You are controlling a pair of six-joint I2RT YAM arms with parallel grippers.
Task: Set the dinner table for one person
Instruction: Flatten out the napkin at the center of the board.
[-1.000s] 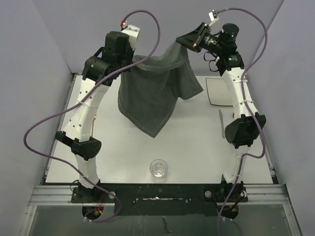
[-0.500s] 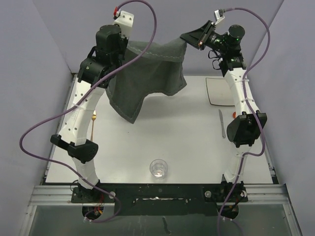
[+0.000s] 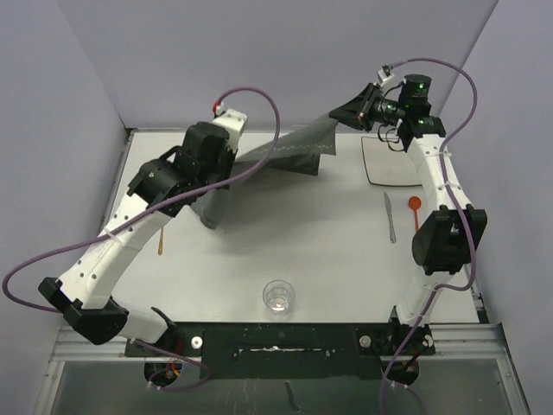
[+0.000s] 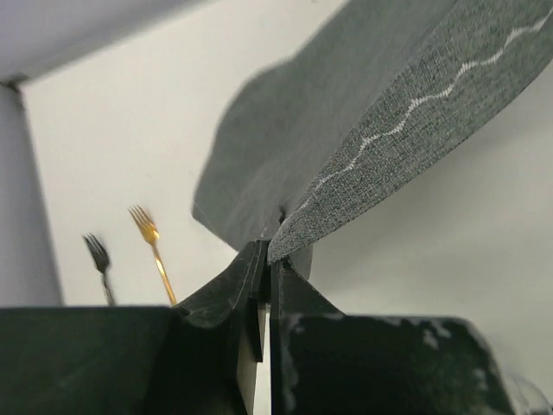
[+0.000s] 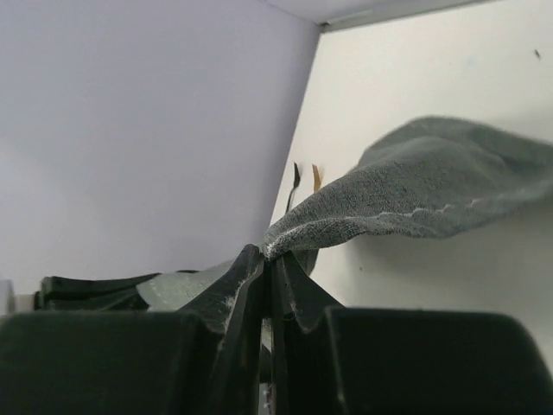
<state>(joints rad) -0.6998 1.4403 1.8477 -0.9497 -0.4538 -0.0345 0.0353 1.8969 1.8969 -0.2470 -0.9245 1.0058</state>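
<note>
A: Start with the biggest thing. Where is the dinner table?

B: It fills the floor of the overhead view, white and flat, running from the arm bases to the back wall.

A: And the dark grey placemat?

B: It's in the air over the far half, drawn out between the two arms. The right corner rides high and the left side sags toward the tabletop. From above I cannot tell whether the lowest fold touches.

A: How is it held?

B: The left gripper has its jaws pinched together on a stitched edge of the cloth. The right gripper is clamped on a corner the same way.

A: So the step in hand is spreading the mat.

B: I judge so, and it looks like an early step, with no place laid on the table yet. The next move calls for both arms to come down and toward the near side together. They need to hold the cloth taut so it lands flat and square in front of the bases, and only then let the jaws part.

A: What waits for later?

B: The white square plate at the far right and the glass near the front edge. The knife and red spoon lie on the right, and a gold fork and a black fork on the left.
</note>
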